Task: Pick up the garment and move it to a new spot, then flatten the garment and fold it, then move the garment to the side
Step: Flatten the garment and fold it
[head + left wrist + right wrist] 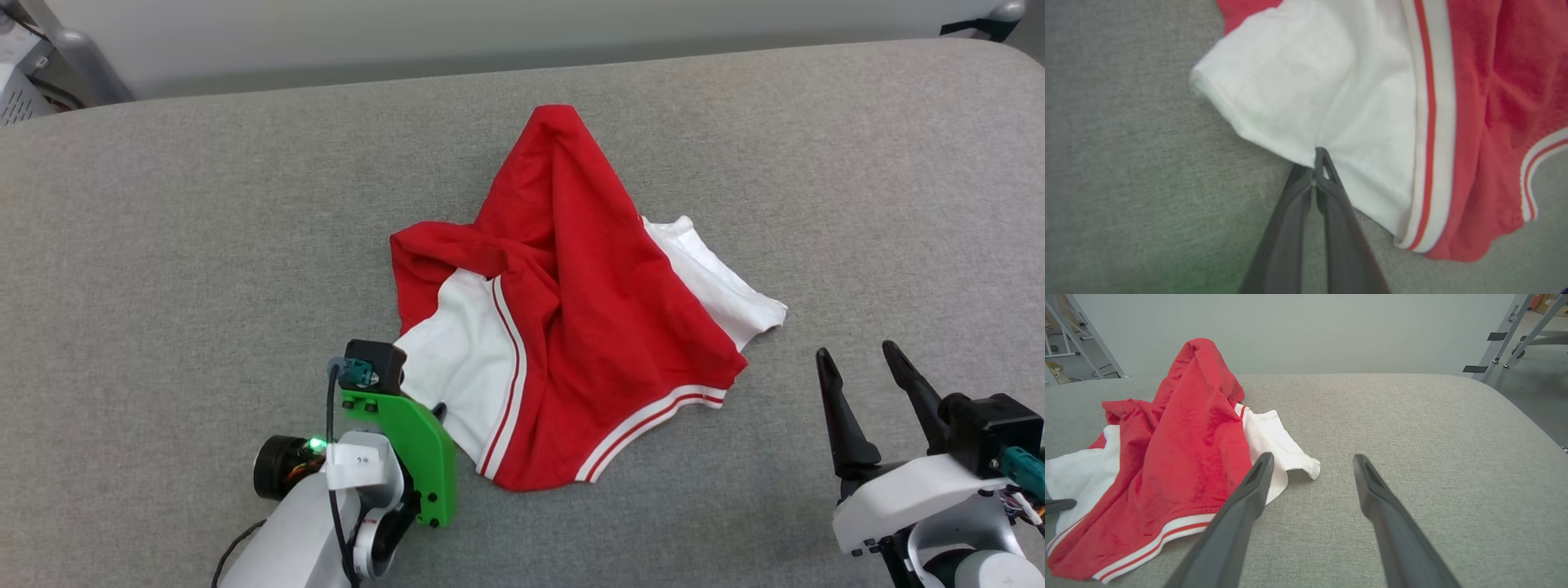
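Two grippers sit at the near side of the gray worktop [163, 245], and the garment [588, 327] lies crumpled in the middle of it, red with white parts. The left gripper [1318, 163] has its fingers shut at the edge of a white part and seems to pinch the cloth, though that view is blurry. The right gripper [857, 353] rests near the garment with its fingers spread wide, holding nothing.

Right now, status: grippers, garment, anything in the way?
Left gripper shut on the garment, white edge. Right gripper open, off the cloth. Garment crumpled on grey table. Nothing in the way.
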Robot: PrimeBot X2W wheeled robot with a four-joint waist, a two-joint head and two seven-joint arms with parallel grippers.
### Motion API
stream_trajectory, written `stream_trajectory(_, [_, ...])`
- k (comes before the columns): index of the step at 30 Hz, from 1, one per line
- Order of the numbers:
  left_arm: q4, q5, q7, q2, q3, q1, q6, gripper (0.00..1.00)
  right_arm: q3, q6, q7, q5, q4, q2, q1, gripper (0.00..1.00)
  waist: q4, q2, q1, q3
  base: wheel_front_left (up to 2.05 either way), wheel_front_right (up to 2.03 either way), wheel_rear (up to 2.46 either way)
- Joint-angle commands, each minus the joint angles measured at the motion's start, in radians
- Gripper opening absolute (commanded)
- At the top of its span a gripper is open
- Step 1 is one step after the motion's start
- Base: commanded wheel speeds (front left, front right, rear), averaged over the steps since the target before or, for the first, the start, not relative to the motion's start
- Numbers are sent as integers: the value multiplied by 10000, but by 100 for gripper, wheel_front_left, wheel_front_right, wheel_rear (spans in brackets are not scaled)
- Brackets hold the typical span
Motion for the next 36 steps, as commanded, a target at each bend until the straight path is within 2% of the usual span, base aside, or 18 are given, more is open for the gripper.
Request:
stream_trajectory(1, [346, -83, 89, -49, -196, 287, -81, 0, -62, -7, -22, -128, 28, -28, -181, 100, 132, 0, 0, -125, 0, 0, 0])
stream_trajectory(11, [-25, -87, -370, 72, -205, 783, 14, 0, -194, -7, 87, 0, 253, -172, 70, 100, 1038, 0, 0, -1038, 0, 0, 0])
stream_trajectory(13, [-294, -85, -500, 162, -99, 906, 141, 0, -276, -7, 132, 38, 310, -207, 148, 100, 1251, 0, 0, -1228, 0, 0, 0])
stream_trajectory(14, [-765, -87, -693, 385, 141, 1132, 380, 0, -405, -7, 237, 23, 392, -214, 289, 100, 1554, 0, 0, -1484, 0, 0, 0])
stream_trajectory(20, [-1560, -95, -1072, 929, 724, 1698, 887, 0, -613, -7, 685, -52, 578, -177, 563, 100, 1980, 0, 0, -1809, 0, 0, 0])
stream_trajectory(23, [-1710, -137, -1205, 1086, 844, 2017, 959, 0, -742, -7, 1011, -86, 722, -131, 670, 100, 2071, 0, 0, -1884, 0, 0, 0])
stream_trajectory(24, [-1583, -223, -1120, 1081, 660, 2349, 824, 0, -848, -7, 1376, -141, 878, -96, 774, 100, 2105, 0, 0, -1913, 0, 0, 0])
stream_trajectory(25, [-1254, -143, -1181, 1051, 444, 2478, 719, 35, -907, -7, 1675, -195, 920, -60, 840, 100, 2101, 0, 0, -1883, 0, 0, 0])
stream_trajectory(26, [-1135, -133, -1287, 1009, 418, 2469, 687, 100, -934, -7, 1760, -193, 909, -57, 839, 100, 2108, 0, 0, -1846, 0, 0, 0])
stream_trajectory(32, [-881, 83, -2403, 896, 545, 2058, 580, 100, -1108, -7, 2434, -251, 714, -453, 502, 100, 2324, 0, 0, -1558, 0, 0, 0])
stream_trajectory(36, [-1036, 382, -3499, 968, 631, 1647, 354, 100, -1152, -7, 3333, -133, 629, -881, -48, 100, 2616, 0, 0, -1307, 0, 0, 0])
